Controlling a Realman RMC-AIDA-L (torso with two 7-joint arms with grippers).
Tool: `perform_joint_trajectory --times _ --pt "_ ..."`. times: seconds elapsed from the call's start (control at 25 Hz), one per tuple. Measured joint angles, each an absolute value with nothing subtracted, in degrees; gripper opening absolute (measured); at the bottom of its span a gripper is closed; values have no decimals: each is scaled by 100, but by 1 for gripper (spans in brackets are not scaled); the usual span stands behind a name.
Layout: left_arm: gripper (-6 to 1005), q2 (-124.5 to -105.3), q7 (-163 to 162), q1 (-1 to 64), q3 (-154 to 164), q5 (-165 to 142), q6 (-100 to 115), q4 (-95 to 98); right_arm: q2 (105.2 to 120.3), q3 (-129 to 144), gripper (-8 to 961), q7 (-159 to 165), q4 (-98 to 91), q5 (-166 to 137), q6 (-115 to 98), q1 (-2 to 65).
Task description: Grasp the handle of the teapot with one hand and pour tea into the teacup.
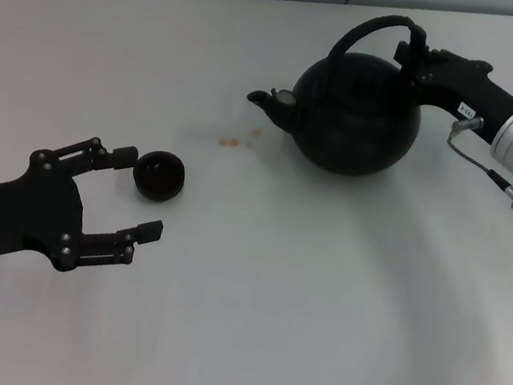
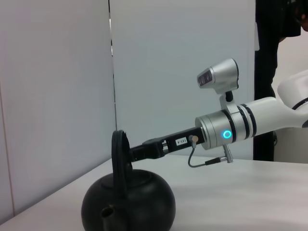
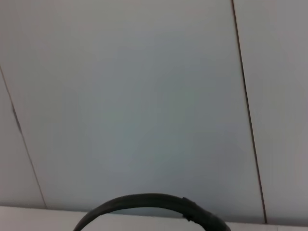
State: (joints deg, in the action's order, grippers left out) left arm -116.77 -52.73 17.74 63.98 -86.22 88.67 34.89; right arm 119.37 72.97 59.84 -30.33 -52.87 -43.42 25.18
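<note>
The matte-black teapot [image 1: 357,111] stands upright on the white table at the back, its spout pointing toward my left side. My right gripper [image 1: 414,49] comes in from the right and is shut on the right end of the arched handle [image 1: 360,31]. The left wrist view shows the teapot [image 2: 127,202], the handle [image 2: 118,149] and my right gripper [image 2: 131,153] from the side. The handle's arch [image 3: 144,202] shows in the right wrist view. The small black teacup [image 1: 159,175] sits at the front left. My left gripper [image 1: 142,194] is open, with the cup just at its far fingertip.
A few small brown spots [image 1: 241,138] lie on the table [image 1: 298,297] between the spout and the cup. A grey panelled wall [image 2: 57,96] stands behind the table's far edge.
</note>
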Motion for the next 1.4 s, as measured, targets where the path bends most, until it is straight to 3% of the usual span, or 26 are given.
perform_joint_trajectory --times 1.08,1.4 --pt "859 -11664 -5273 1779 6398 -8622 8877 3499 11918 7357 187 5857 -3037 -5361 -4420 2504" --pt "859 -11656 -5273 1782 6398 -8622 8872 3499 11923 7333 371 5824 -3077 -5362 -4485 2470"
